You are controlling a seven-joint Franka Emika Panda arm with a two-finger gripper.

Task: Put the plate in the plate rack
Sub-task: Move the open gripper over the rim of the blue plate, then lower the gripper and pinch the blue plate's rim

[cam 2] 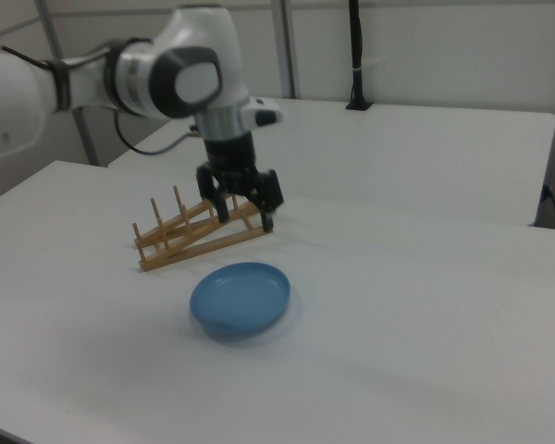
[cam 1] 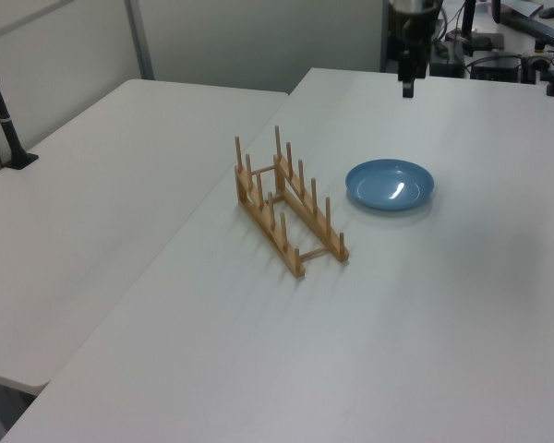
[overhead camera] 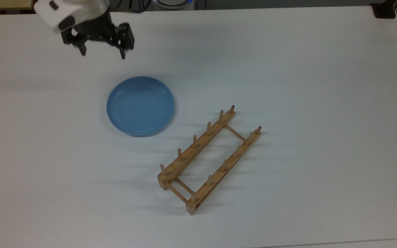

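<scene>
The plate (overhead camera: 140, 105) is seen flat on the worktop (overhead camera: 288, 69), apart from the plate rack (overhead camera: 209, 159). The hand (overhead camera: 102, 54) is held wide and empty above the worktop. No writing can be read.

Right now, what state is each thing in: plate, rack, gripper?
Round light-blue glossy plate: flat on the white table, right side up, not held.
Light-brown wooden plate rack: standing on its rails, pegs up, all slots empty, apart from the plate.
Black two-finger gripper: open, empty, above the table beyond the plate.
</scene>
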